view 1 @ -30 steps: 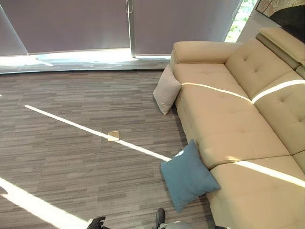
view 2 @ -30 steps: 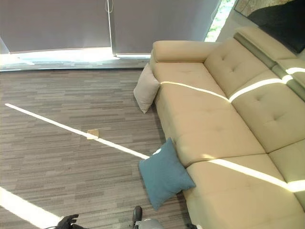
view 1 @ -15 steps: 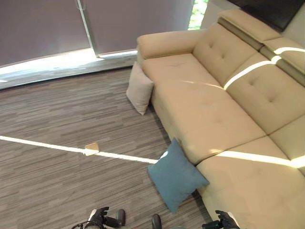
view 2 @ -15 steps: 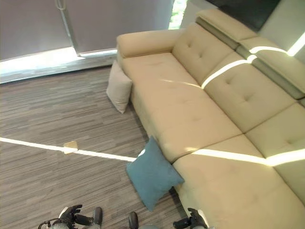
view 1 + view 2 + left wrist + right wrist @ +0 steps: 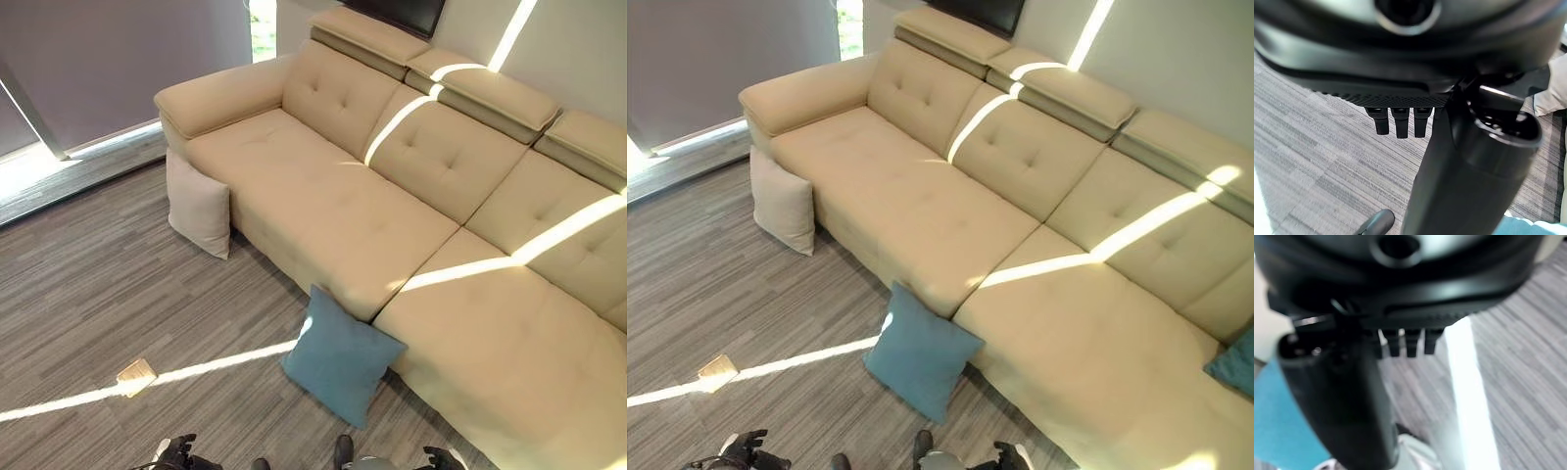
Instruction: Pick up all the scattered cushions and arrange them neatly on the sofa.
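Both head cameras looked steeply down from standing height, facing the sofa (image 5: 411,206), which ran diagonally across the frame. They shared the blue cushion (image 5: 340,354) leaning on the sofa front, the beige cushion (image 5: 782,201) by the armrest and the striped floor (image 5: 88,284). The right eye reached further along the sofa, catching a second blue cushion (image 5: 1236,362). Each wrist camera sat tight behind its own hand, left hand (image 5: 1464,161) and right hand (image 5: 1342,396), facing down at the floor.

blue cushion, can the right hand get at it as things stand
Probably yes: the blue cushion leans on the sofa front just ahead of the right hand, with bare floor between; a stoop seems needed.
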Motion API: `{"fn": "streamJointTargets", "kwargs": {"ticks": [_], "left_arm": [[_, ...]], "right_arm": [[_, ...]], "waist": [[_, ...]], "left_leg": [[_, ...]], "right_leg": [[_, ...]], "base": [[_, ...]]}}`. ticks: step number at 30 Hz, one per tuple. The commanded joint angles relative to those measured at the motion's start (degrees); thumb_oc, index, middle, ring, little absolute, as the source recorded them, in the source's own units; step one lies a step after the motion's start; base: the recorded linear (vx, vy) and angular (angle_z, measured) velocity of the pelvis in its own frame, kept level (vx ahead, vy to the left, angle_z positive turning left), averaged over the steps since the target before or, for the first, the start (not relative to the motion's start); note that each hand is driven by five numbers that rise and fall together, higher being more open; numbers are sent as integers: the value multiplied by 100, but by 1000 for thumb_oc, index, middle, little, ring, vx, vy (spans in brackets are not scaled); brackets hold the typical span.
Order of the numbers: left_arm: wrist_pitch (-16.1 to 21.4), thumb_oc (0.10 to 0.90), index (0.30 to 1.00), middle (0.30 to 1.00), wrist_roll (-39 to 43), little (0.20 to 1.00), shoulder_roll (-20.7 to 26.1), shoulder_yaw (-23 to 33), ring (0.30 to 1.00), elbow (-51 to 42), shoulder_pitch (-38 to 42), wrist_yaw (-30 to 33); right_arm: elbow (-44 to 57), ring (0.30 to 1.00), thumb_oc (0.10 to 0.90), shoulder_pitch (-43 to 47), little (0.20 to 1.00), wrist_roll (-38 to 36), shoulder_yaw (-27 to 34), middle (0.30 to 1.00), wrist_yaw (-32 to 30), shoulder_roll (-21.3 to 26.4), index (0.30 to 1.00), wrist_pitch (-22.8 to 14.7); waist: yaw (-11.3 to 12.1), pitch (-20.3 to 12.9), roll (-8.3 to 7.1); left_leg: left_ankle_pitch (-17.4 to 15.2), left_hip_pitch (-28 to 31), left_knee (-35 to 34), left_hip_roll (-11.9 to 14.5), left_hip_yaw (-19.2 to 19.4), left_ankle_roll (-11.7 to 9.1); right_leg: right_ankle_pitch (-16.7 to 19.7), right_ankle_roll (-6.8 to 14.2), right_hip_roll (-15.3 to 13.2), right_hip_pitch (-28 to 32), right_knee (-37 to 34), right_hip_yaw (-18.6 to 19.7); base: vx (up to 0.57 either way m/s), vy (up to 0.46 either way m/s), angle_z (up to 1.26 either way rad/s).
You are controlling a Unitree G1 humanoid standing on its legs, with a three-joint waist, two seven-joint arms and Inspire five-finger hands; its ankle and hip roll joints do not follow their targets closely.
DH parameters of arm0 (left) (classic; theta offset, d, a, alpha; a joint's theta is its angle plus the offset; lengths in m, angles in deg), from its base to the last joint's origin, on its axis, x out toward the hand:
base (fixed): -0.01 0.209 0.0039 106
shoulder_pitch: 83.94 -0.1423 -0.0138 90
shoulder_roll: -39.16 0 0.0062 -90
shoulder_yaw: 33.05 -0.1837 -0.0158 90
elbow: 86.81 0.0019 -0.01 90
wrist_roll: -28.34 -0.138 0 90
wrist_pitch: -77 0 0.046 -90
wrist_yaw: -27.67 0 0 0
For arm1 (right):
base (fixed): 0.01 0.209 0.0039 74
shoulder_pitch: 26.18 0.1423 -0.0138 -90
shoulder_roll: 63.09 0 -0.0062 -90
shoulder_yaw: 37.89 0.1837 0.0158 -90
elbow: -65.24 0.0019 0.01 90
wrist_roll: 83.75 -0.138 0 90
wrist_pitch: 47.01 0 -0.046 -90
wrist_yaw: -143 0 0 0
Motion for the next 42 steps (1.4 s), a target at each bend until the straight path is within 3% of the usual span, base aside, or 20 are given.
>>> {"fn": "streamJointTargets", "kwargs": {"ticks": [1,4,5,7,8,10,13,15,18,24,26,29,33,35,37,40,42], "left_arm": [[107,800,900,900,-104,900,-30,-42,900,-41,208,1],[124,800,900,900,-117,900,-76,-100,900,-84,238,-44],[125,800,900,900,-111,900,-98,-124,900,-119,270,-39],[151,800,900,900,-30,900,-166,-193,900,-166,306,-53],[155,800,900,900,-5,900,-198,-221,900,-173,306,-61],[166,800,900,900,40,900,-241,-264,900,-165,330,-69],[200,800,900,900,126,900,-284,-324,900,-155,415,-50],[206,800,900,900,141,900,-314,-378,900,-127,467,-44],[161,800,900,900,36,900,-336,-383,900,-40,454,-82],[132,800,900,900,-78,900,-228,-351,900,-24,482,-56],[133,800,900,900,-28,900,-152,-286,900,-51,498,-16],[123,800,900,900,13,900,-62,-188,900,-42,436,-9],[124,800,900,900,32,900,-28,-103,900,-26,319,-41],[119,800,900,900,30,900,-54,-80,900,-7,259,-58],[152,800,900,900,-4,900,-117,-107,900,5,260,-82],[178,800,900,900,74,900,-167,-169,900,-78,385,-76],[215,800,900,900,136,900,-195,-244,900,-115,503,-64]], "right_arm": [[-59,900,800,202,900,-18,-104,900,-158,414,900,-91],[-141,900,800,157,900,-99,-46,900,-185,457,900,-82],[-166,900,800,192,900,-106,-46,900,-205,494,900,-74],[-166,900,800,234,900,-116,-79,900,-203,558,900,-61],[-180,900,800,242,900,-108,-89,900,-203,582,900,-52],[-179,900,800,290,900,-46,-146,900,-217,638,900,-59],[-184,900,800,387,900,24,-231,900,-244,698,900,-53],[-215,900,800,413,900,64,-254,900,-246,735,900,-45],[-228,900,800,388,900,98,-214,900,-228,690,900,-42],[-110,900,800,464,900,67,-295,900,-171,464,900,-45],[-25,900,800,549,900,96,-379,900,-177,410,900,-66],[97,900,800,603,900,148,-460,900,-174,377,900,-135],[108,900,800,567,900,144,-520,900,-174,423,900,-199],[101,900,800,552,900,160,-525,900,-194,445,900,-179],[108,900,800,466,900,89,-469,900,-208,489,900,-214],[92,900,800,505,900,-12,-407,900,-282,578,900,-220],[60,900,800,605,900,-45,-442,900,-319,636,900,-219]], "waist": [[-114,-87,-142],[-138,-67,-184],[-112,-32,-206],[-34,7,-229],[8,29,-215],[78,9,-250],[225,4,-166],[256,31,-100],[207,-48,-19],[224,-29,-54],[309,65,-16],[469,115,25],[490,71,38],[545,39,12],[460,42,-31],[435,185,-59],[472,283,-64]], "left_leg": [[-663,-293,925,-228,-506,-38],[-619,-475,1746,-92,-417,-155],[-506,-668,2298,-8,-477,-212],[-382,-1033,2912,-121,-919,-233],[-454,-1118,2879,-124,-1056,-211],[-657,-1207,2141,-17,-1387,-144],[-191,-1408,1282,20,-2179,-281],[-8,-1548,1117,36,-2433,-355],[-49,-1301,893,60,-2333,-332],[-261,-1062,822,-99,-1872,-52],[-289,-1017,793,-70,-1635,16],[-306,-867,699,-47,-1357,45],[-286,-697,527,-241,-1210,101],[-299,-648,496,-320,-1119,74],[-382,-722,719,-421,-1183,54],[-461,-1137,1370,-425,-1221,-81],[-488,-1541,1878,-519,-1587,-176]], "right_leg": [[-202,168,393,123,-296,753],[-135,73,425,379,-553,910],[-108,27,443,435,-604,996],[-138,-72,475,550,-693,1278],[-154,-60,464,602,-704,1377],[-214,60,356,656,-740,1629],[-322,98,417,756,-777,1903],[-409,117,408,836,-768,2046],[-457,179,312,857,-705,2137],[-301,404,87,416,-130,2445],[-202,464,-26,126,175,2149],[-214,355,-205,20,297,1189],[-391,258,231,40,339,799],[-444,178,272,190,26,515],[-391,118,454,322,-365,956],[-283,61,382,380,-618,958],[-217,20,333,325,-664,984]], "base": [[83,-41,-4],[65,-63,-7],[76,-82,-26],[113,2,-63],[211,116,-92],[229,162,-65],[193,147,-80],[178,183,-57],[173,262,-58],[73,271,-48],[-52,162,-62],[-13,166,-108],[17,114,-47],[22,22,-10],[37,-48,-7],[-77,-47,19],[-95,7,39]]}}
